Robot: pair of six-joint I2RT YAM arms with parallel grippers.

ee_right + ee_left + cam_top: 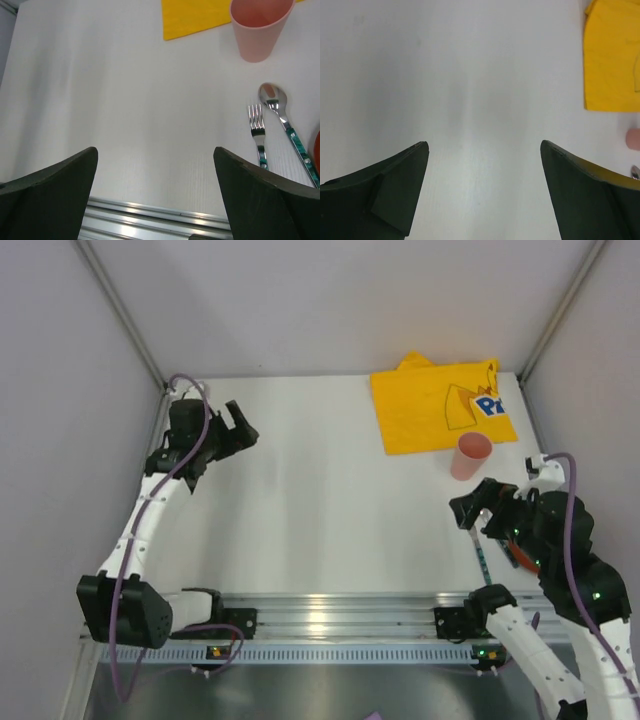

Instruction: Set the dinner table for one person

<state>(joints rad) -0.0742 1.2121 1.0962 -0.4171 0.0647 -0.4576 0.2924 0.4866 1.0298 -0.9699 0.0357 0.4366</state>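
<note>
The white dinner table has a silver rail along its near edge. A pink cup stands upright at the right, just in front of a yellow cloth mat. In the right wrist view the cup stands beyond a fork and a teal-handled spoon, which lie side by side on the table. My right gripper is open and empty, above the table to the left of the cutlery. My left gripper is open and empty at the far left.
A red-orange rim shows at the right edge of the right wrist view, mostly hidden under my right arm. Grey walls close in the table on three sides. The mat and cup show at the right of the left wrist view.
</note>
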